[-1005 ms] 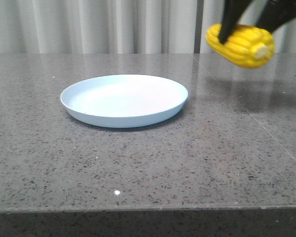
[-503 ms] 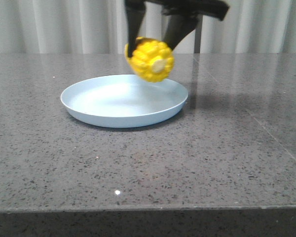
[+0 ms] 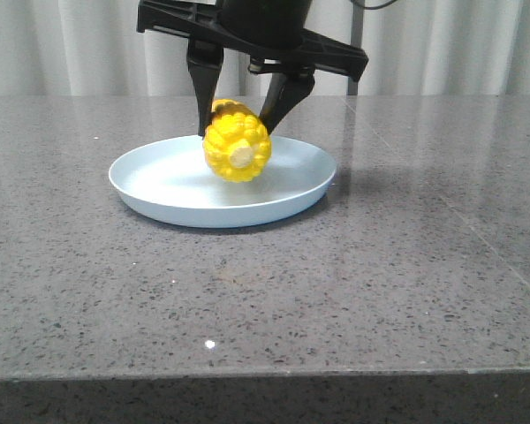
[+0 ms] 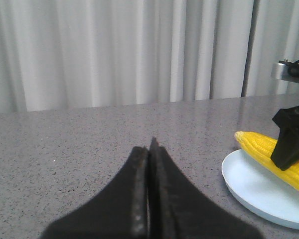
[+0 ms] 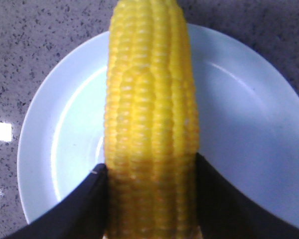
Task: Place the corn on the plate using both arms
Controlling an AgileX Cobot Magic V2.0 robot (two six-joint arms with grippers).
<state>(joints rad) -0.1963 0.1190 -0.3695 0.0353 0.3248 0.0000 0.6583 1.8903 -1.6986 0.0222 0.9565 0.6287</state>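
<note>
corn btwn right end effector fingers, over plate

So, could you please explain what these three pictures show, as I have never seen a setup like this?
It is a robot with two arms, each ending in a gripper. One picture looks forward over a grey stone table; the other two come from cameras on the wrists. On the table lies a pale blue plate. The right gripper holds a yellow cob of corn between its black fingers, over the plate; whether it touches the plate I cannot tell. The right wrist picture looks straight down on it. The left gripper is shut and empty, off to the side of the plate.
</note>
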